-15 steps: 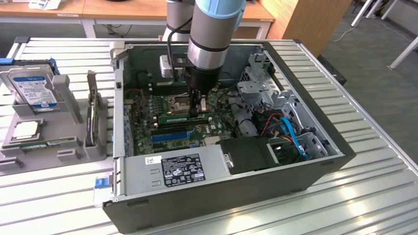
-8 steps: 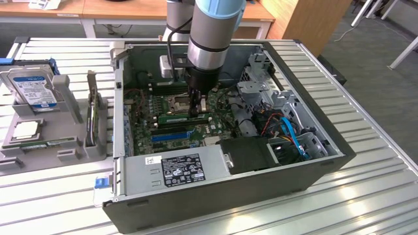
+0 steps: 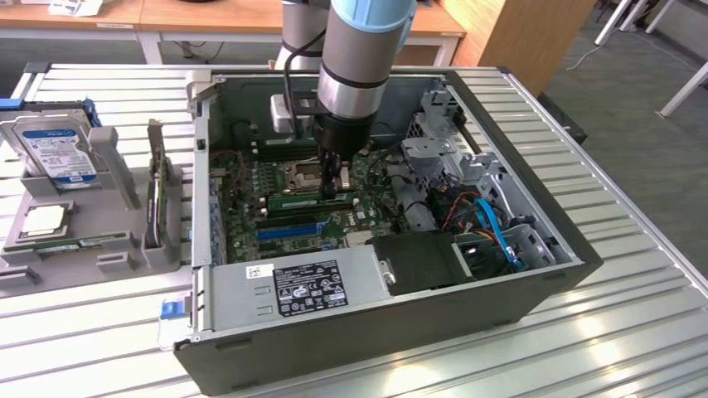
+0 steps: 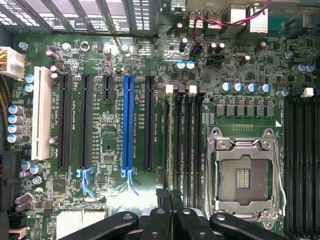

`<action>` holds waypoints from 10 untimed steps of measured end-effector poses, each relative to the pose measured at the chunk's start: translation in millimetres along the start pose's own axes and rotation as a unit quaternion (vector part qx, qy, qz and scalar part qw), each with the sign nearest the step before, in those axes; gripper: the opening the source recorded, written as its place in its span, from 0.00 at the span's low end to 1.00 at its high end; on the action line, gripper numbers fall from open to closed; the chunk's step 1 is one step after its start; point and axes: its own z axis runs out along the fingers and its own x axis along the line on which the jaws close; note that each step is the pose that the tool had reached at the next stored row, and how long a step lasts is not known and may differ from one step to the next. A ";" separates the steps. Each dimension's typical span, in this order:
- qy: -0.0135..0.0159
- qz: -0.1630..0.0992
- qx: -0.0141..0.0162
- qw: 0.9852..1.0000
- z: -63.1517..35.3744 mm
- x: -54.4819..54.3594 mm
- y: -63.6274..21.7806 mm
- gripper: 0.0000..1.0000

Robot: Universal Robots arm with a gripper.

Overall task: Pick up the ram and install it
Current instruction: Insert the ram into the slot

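The ram (image 3: 297,201) is a narrow green stick standing on edge over the memory slots of the motherboard (image 3: 260,186), inside the open computer case. My gripper (image 3: 337,189) reaches straight down into the case and is shut on the stick near the end toward the exterior view's right. In the wrist view the ram (image 4: 172,140) appears edge-on as a thin line along one memory slot, running out from between my black fingertips (image 4: 165,197). The gripper (image 4: 171,197) is closed tight on it. I cannot tell whether the stick is seated in the slot.
The empty processor socket (image 4: 245,175) lies beside the memory slots. A blue expansion slot (image 4: 128,125), the power supply (image 3: 310,286) and the drive cage (image 3: 443,157) crowd the case. A grey tray (image 3: 116,265) at the exterior view's left holds a hard drive (image 3: 50,149) and a square chip (image 3: 45,220).
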 end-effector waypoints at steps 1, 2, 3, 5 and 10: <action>0.000 -0.001 0.000 1.000 0.0 0.0 0.0 0.11; 0.000 -0.002 0.000 1.000 0.0 0.1 0.0 0.11; 0.000 -0.003 0.000 1.000 0.0 0.1 0.0 0.11; 0.000 -0.003 0.000 1.000 0.0 0.1 0.0 0.11; 0.000 -0.003 0.000 1.000 0.3 0.1 0.0 0.11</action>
